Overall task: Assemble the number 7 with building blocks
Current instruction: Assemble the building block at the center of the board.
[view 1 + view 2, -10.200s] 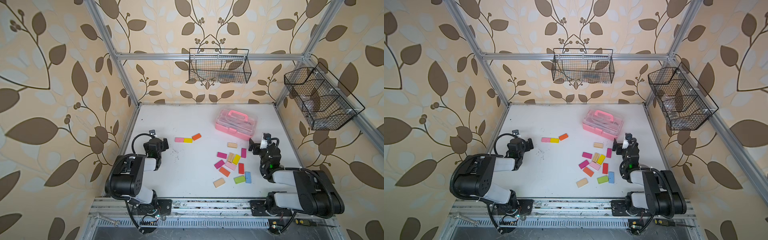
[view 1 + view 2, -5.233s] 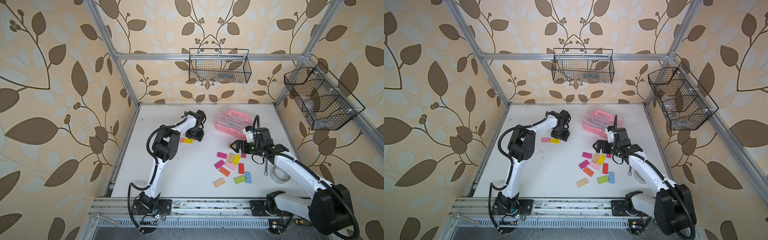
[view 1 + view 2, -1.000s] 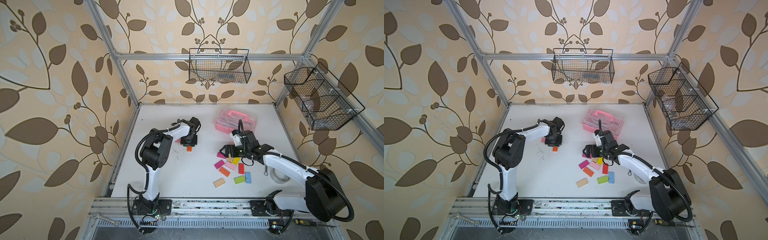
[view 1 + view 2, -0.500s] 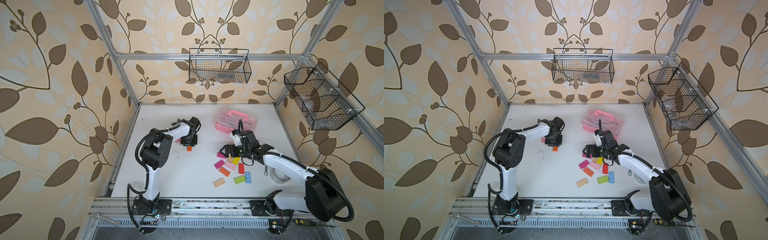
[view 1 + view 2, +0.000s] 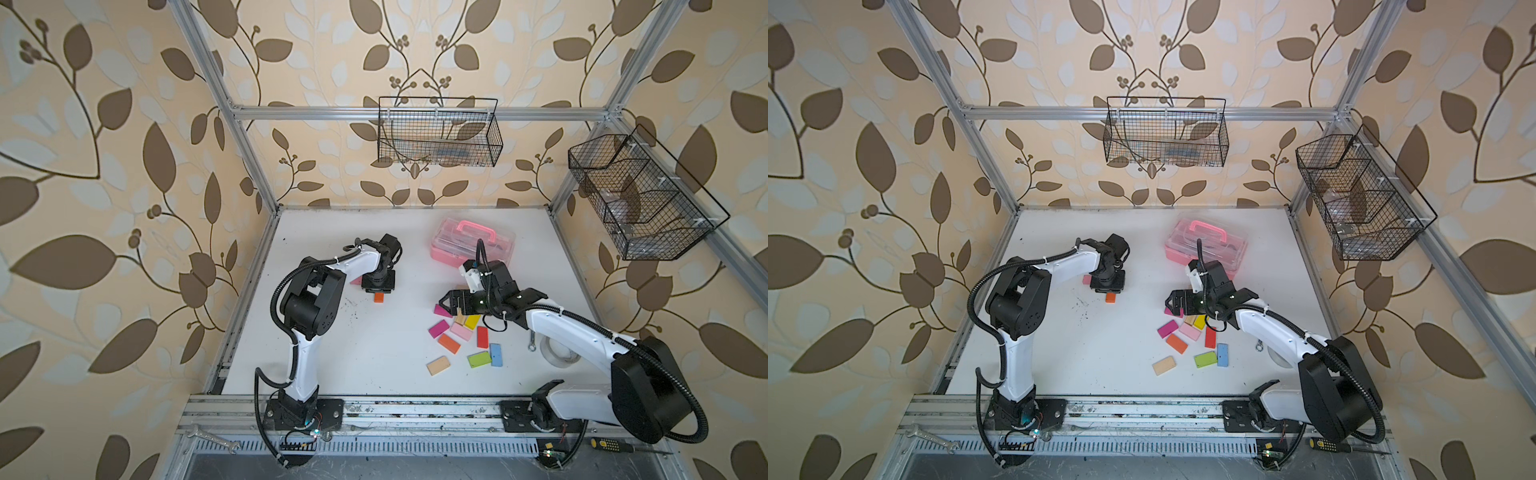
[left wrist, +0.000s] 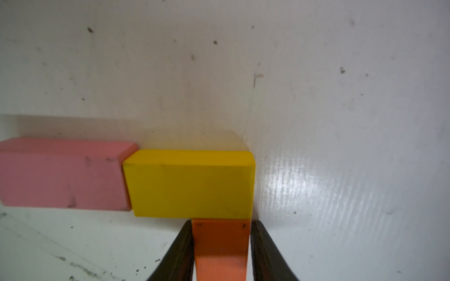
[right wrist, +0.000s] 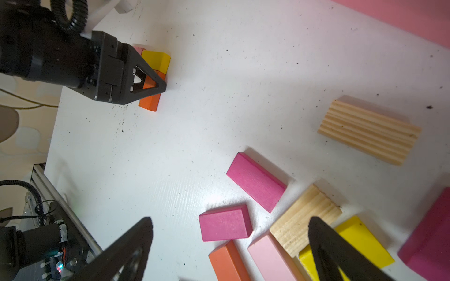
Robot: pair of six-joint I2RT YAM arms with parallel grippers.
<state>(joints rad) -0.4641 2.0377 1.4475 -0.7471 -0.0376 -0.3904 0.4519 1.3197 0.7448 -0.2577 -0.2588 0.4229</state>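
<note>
Plainly, only the start of the number 7 (image 7: pixel 155 62) is laid on the white table (image 5: pixel 374 232), well apart from the loose building blocks (image 5: pixel 460 331) clustered below the right gripper (image 5: pixel 446 301). Its top bar is formed by a pink block (image 6: pixel 60 172) and a yellow block (image 6: pixel 190 182) set end to end. An orange block (image 6: pixel 220 245) is butted under the yellow one's end away from the pink, as the first stem piece.

That orange block is straddled by the left gripper (image 6: pixel 220 226), whose fingers (image 6: pixel 179 255) lie against both its sides; whether it is pinched or merely flanked cannot be told. If the jaws are raised while one pad clings, the orange block could be dragged askew and the yellow one knocked out of line. The right gripper is spread wide, nothing held; a descent into so crowded a cluster could scatter neighbours.

The three-block joint is shown by the left wrist view and, partly screened, by the right one; in both top views it is hidden beneath the gripper. The ridges of a striped wooden block (image 7: pixel 369 130) are made out only in the right wrist view.
</note>
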